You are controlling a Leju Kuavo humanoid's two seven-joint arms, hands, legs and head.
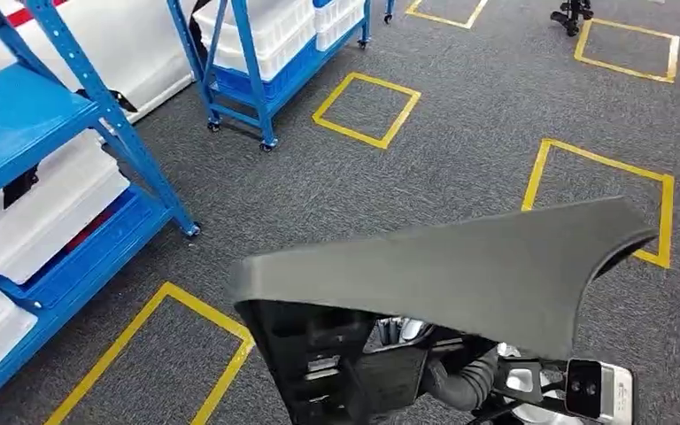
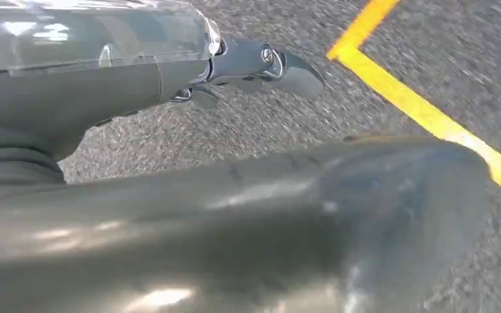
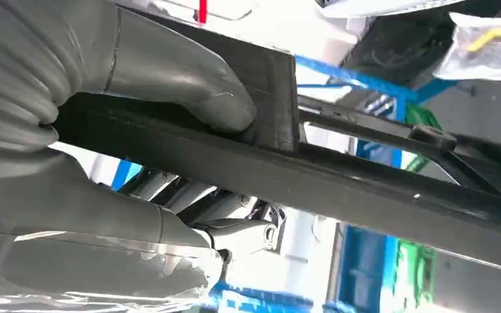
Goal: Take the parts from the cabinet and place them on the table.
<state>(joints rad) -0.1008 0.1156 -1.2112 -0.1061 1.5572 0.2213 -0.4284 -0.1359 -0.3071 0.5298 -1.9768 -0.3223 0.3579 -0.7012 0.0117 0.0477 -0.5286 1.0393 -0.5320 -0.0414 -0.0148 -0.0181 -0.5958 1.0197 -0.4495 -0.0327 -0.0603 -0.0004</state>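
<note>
A large dark grey panel part (image 1: 443, 266) hangs in front of my body above the carpet, its black inner frame showing underneath. In the right wrist view my right hand (image 3: 104, 143) grips a black bar of the part (image 3: 365, 182), thumb (image 3: 189, 85) pressed on one side and fingers on the other. In the left wrist view my left hand (image 2: 137, 72) is open and empty above the carpet, its thumb large in the foreground.
A blue cabinet rack (image 1: 44, 177) with white bins stands at the left. A second wheeled blue rack (image 1: 266, 53) is farther back. Yellow tape squares (image 1: 367, 106) mark the grey carpet ahead and to the right. A black stand (image 1: 571, 13) is at the far right.
</note>
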